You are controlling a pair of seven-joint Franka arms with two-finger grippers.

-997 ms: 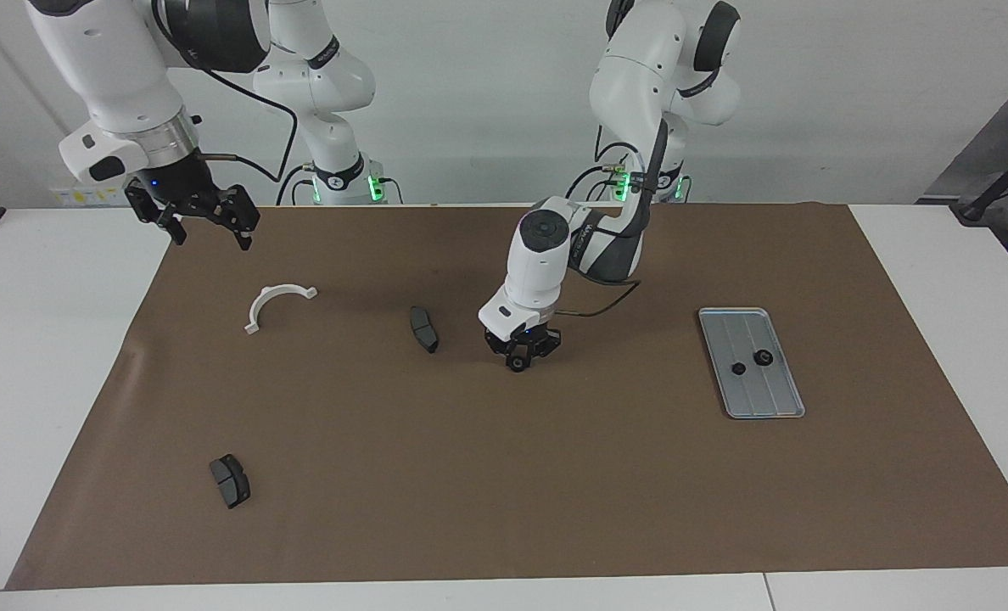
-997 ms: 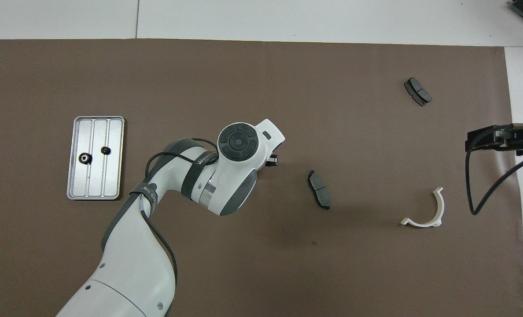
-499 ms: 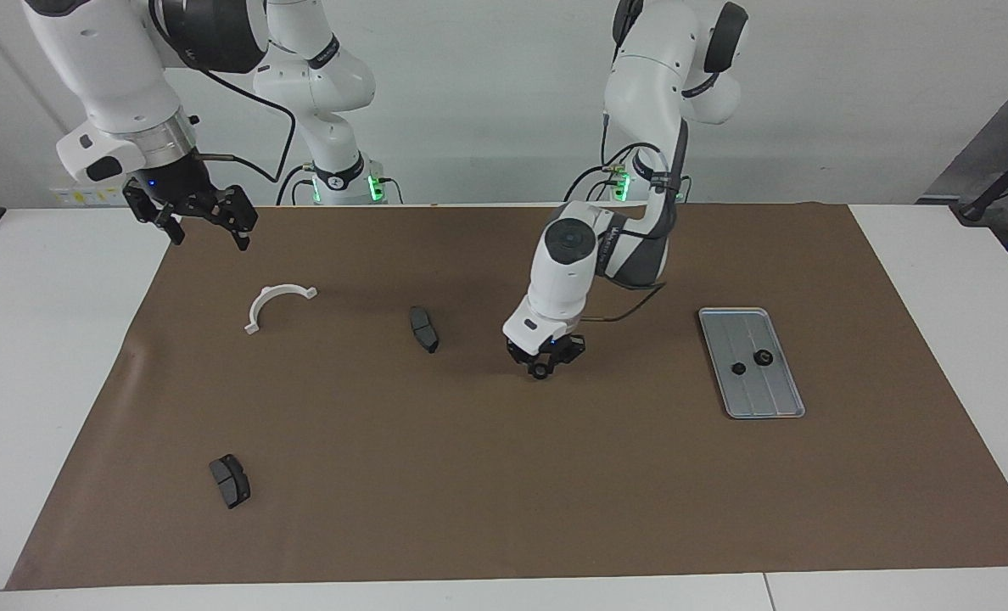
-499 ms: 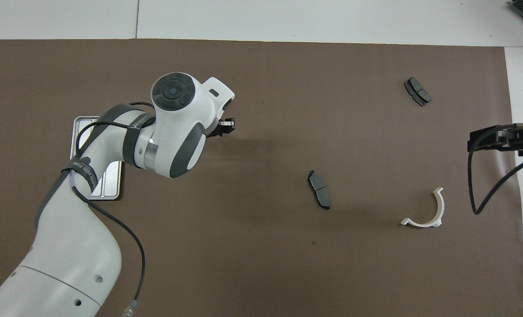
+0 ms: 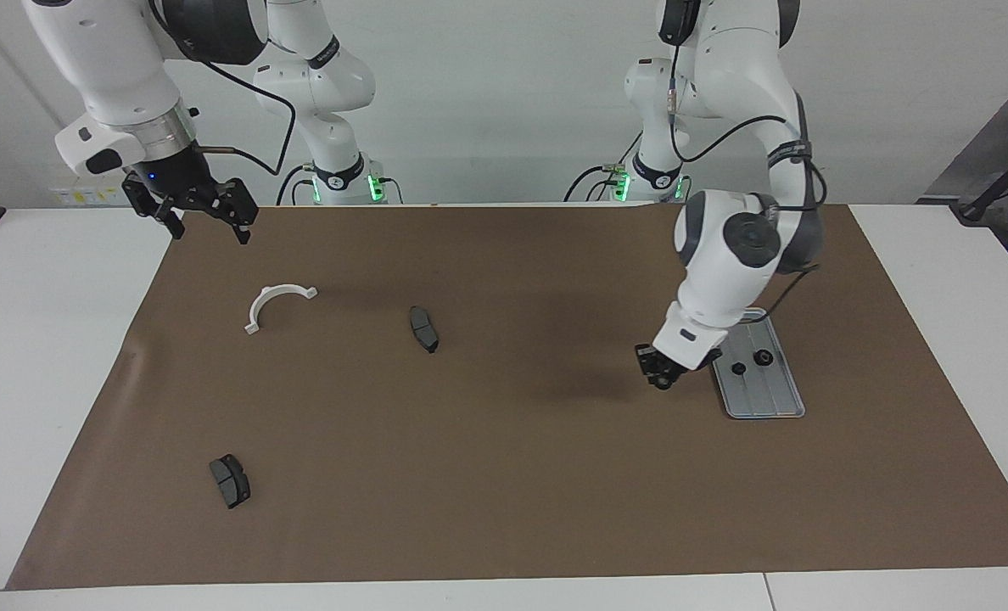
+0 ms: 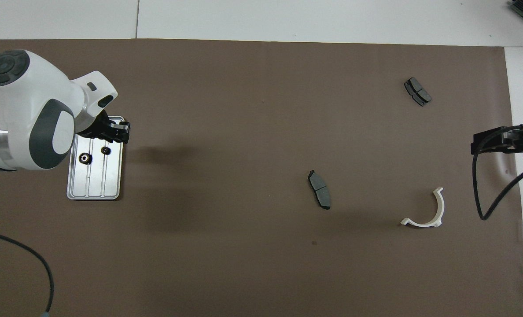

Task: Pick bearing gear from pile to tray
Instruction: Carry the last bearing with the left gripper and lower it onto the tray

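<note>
My left gripper is shut on a small black gear and hangs above the mat just beside the silver tray, at the tray's edge toward the right arm's end. In the overhead view the left gripper covers the tray's rim. Two black gears lie in the tray, also seen in the overhead view. My right gripper is open and empty, waiting high over the mat's side edge.
What shows of the pile is a white half-ring, a dark pad mid-mat, and another pad farther from the robots. All lie on a brown mat.
My left arm has swung from the middle of the mat to the tray's edge, carrying the gear. The right arm has barely moved.
</note>
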